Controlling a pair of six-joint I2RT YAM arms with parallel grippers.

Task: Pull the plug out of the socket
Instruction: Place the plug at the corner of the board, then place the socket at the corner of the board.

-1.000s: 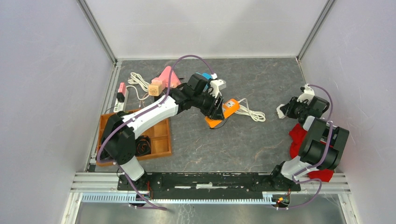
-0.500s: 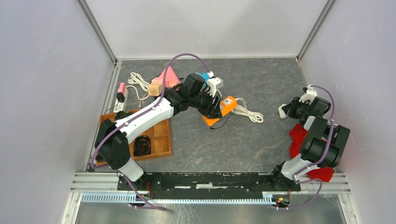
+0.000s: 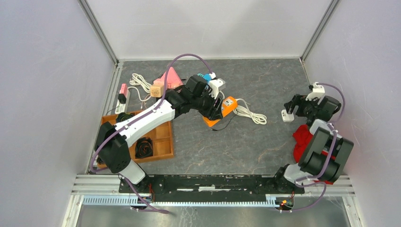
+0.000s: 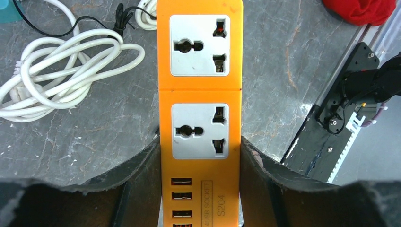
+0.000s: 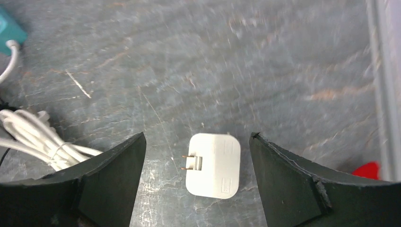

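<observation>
The orange socket strip (image 4: 200, 118) has two empty grey outlets and several USB ports. My left gripper (image 4: 200, 151) is shut on its near end, one finger pressing each long side. In the top view the socket strip (image 3: 223, 109) sits slightly lifted at mid-table in the left gripper (image 3: 215, 109). The white plug (image 5: 215, 165) lies on the table with its two prongs pointing left, free of the socket. My right gripper (image 5: 197, 136) hovers over it, open, both fingers apart from it. In the top view the plug (image 3: 286, 115) is at the right, just below the right gripper (image 3: 294, 106).
A coiled white cable (image 3: 250, 112) lies right of the socket. A red cloth (image 3: 302, 137) sits by the right arm. A wooden tray (image 3: 161, 142), a wooden block (image 3: 158, 88), a pink object (image 3: 170, 78) and a white power strip (image 3: 122, 97) are at the left.
My right gripper has opened and let go of the plug, which now lies on the table; that gripper has drawn back a little. The left gripper still grips the socket, shifted slightly.
</observation>
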